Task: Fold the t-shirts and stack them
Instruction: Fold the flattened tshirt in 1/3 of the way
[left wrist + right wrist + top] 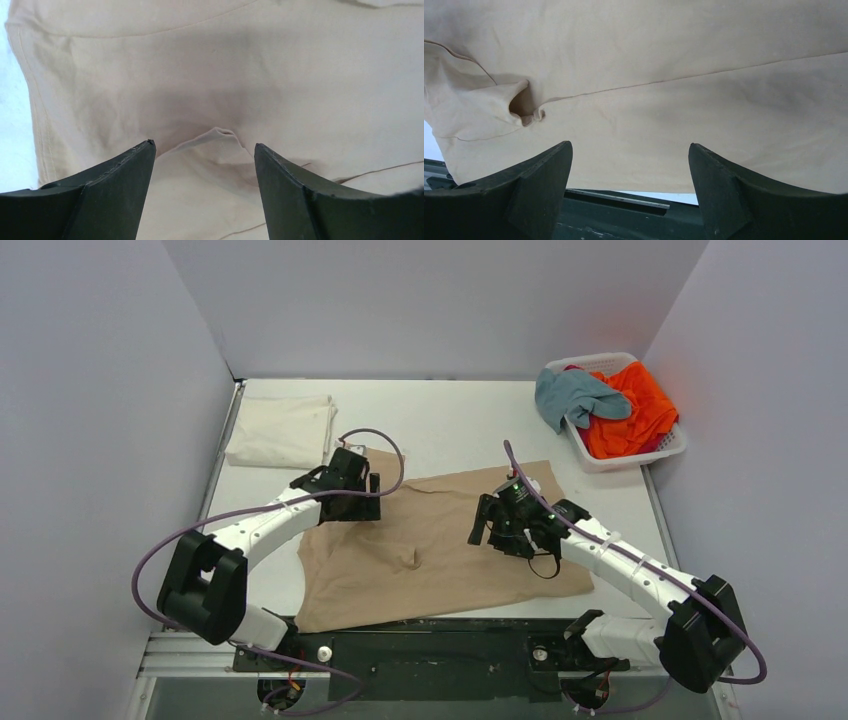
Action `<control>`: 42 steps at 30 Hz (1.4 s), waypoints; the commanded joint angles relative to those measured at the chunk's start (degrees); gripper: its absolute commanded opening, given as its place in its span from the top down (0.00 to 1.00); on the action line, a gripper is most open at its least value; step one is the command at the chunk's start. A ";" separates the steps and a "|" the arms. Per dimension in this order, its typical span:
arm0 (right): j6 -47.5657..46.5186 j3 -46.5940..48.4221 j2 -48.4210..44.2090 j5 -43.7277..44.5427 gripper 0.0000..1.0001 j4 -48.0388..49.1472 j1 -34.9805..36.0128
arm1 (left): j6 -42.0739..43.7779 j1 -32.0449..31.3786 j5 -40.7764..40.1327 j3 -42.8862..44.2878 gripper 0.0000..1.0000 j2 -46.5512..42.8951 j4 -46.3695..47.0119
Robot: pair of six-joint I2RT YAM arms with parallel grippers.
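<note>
– While the left gripper (204,145) hangs over cloth, how do its jaws stand?

– Spread apart, with nothing between them. Both fingers (115,185) hover above the tan t-shirt (250,65), and a small raised pucker (220,135) sits just ahead of the gap.

– And the right gripper (630,145)?

– Likewise released, grasping nothing. It is poised over the same shirt near its front hem, past which the dark base plate (624,215) shows.

– Where does the tan shirt lie?

– Spread out, lightly creased, across the middle of the tabletop (450,410) and reaching its near edge. The left gripper is over the shirt's far left part, the right gripper over its right half.

– And the remaining shirts?

– The cream t-shirt (282,430) lies folded at the far left corner, apart from the tan one. The grey-blue t-shirt (575,395) and the orange t-shirt (630,410) sit crumpled in the white basket (680,447) at the far right corner. The grey-blue one drapes over the basket's left rim.
</note>
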 commanded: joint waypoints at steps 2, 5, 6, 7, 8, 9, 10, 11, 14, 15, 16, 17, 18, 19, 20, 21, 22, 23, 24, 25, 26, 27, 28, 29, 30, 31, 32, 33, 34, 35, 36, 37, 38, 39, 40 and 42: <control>-0.77 0.87 -1.35 2.06 0.19 -1.84 0.41 | 14.32 1.95 4.72 -2.26 0.18 -1.52 12.21; -1.19 0.39 -2.32 2.06 0.19 -2.31 0.32 | 19.30 4.92 12.13 -4.30 0.18 -1.37 15.42; -1.51 0.32 -2.93 2.90 0.19 -2.61 0.31 | 19.97 5.42 13.18 -4.35 0.21 -0.51 15.95; -1.68 0.22 -3.23 3.79 0.19 -2.90 0.29 | 21.07 6.55 15.50 -4.17 0.22 0.02 15.79; -1.92 0.23 -3.60 4.07 0.19 -3.11 0.28 | 21.43 7.03 16.58 -4.11 0.24 0.87 15.63; -2.10 0.35 -3.73 4.46 0.19 -3.62 0.21 | 22.05 7.61 18.35 -4.42 0.25 1.15 15.81; -2.35 0.43 -3.84 4.58 0.19 -3.87 0.16 | 22.42 7.82 19.23 -4.77 0.26 1.37 16.78; -2.54 0.60 -3.73 4.78 0.19 -4.23 0.11 | 22.54 8.05 21.23 -5.57 0.26 1.40 17.35; -2.90 0.76 -3.45 4.95 0.19 -4.48 0.02 | 23.44 8.11 24.89 -7.07 0.27 0.98 19.24; -2.90 0.82 -3.24 5.05 0.19 -4.53 0.01 | 23.49 8.16 25.31 -7.28 0.27 0.95 19.72; -2.90 0.85 -3.20 5.01 0.19 -4.50 0.01 | 23.53 8.18 24.64 -7.34 0.27 1.30 19.83; -2.90 0.86 -3.11 4.98 0.19 -4.52 -0.03 | 23.54 8.19 24.18 -7.15 0.27 1.63 19.61; -2.90 0.93 -3.09 4.97 0.19 -4.53 -0.05 | 23.54 8.21 23.53 -6.54 0.27 2.48 19.29; -2.95 0.94 -3.10 4.97 0.19 -4.55 -0.07 | 23.59 8.21 23.36 -6.09 0.30 3.06 18.57; -2.93 0.95 -3.18 4.97 0.19 -4.55 -0.07 | 23.73 8.21 23.45 -5.22 0.33 4.31 18.24; -2.91 0.99 -3.28 4.97 0.19 -4.55 -0.12 | 23.77 8.17 23.54 -4.86 0.37 5.36 17.82; -2.95 1.00 -3.36 4.99 0.19 -4.60 -0.15 | 23.84 8.16 23.43 -4.26 0.39 5.91 17.70; -2.98 0.98 -3.43 5.02 0.19 -4.74 -0.20 | 23.91 8.14 23.31 -4.11 0.45 6.82 17.36; -2.99 0.96 -3.52 5.04 0.20 -4.95 -0.28 | 23.96 8.13 22.43 -3.72 0.50 7.21 17.02; -2.99 0.95 -3.74 5.09 0.20 -5.06 -0.31 | 23.87 8.12 22.02 -3.62 0.61 7.67 16.57; -2.99 0.99 -3.85 5.30 0.20 -5.25 -0.44 | 23.79 8.17 21.60 -3.77 0.66 7.72 16.59; -3.04 0.97 -4.06 5.40 0.20 -5.30 -0.52 | 23.74 8.14 21.56 -4.00 0.74 7.54 16.97; -3.10 0.96 -4.10 5.47 0.20 -5.51 -0.76 | 23.73 8.13 21.75 -4.53 0.79 7.39 17.23; -3.13 0.95 -4.21 5.52 0.20 -5.60 -0.86 | 23.61 8.12 21.90 -4.73 0.90 6.84 17.75; -3.10 0.95 -4.35 5.57 0.20 -5.69 -1.08 | 23.53 8.12 22.12 -5.04 0.96 6.60 17.88; -3.09 0.95 -4.33 5.53 0.20 -5.69 -1.19 | 23.41 8.12 22.13 -5.07 1.00 6.11 18.02; -3.08 0.95 -4.25 5.57 0.20 -5.65 -1.41 | 23.34 8.12 22.13 -5.32 1.00 5.80 18.27; -3.08 0.95 -4.24 5.57 0.20 -5.67 -1.49 | 23.08 8.12 22.13 -5.76 1.00 5.01 18.45; -3.12 0.95 -4.14 5.58 0.19 -5.69 -1.55 | 22.83 8.17 21.89 -6.00 1.00 4.55 18.67; -3.16 0.95 -4.09 5.58 0.19 -5.69 -1.56 | 21.91 8.20 21.40 -6.70 1.00 3.43 19.36; -3.21 0.91 -3.99 5.62 0.20 -5.69 -1.57 | 21.45 8.25 20.41 -7.13 1.00 2.83 19.91; -3.22 0.94 -4.02 5.60 0.20 -5.74 -1.57 | 20.47 8.35 19.87 -7.97 1.00 1.41 20.05; -3.31 0.90 -3.97 5.52 0.20 -5.75 -1.53 | 19.90 8.37 18.49 -8.47 1.00 0.77 20.26; -3.37 0.92 -3.92 5.50 0.20 -5.72 -1.59 | 18.74 8.43 17.09 -9.71 1.00 -0.86 20.49; -3.48 0.98 -3.75 5.45 0.20 -5.74 -1.64 | 18.15 8.45 16.14 -10.40 1.00 -1.77 21.38; -3.64 0.96 -3.58 5.42 0.20 -5.78 -1.66 | 16.42 8.65 13.43 -12.06 1.00 -4.41 22.24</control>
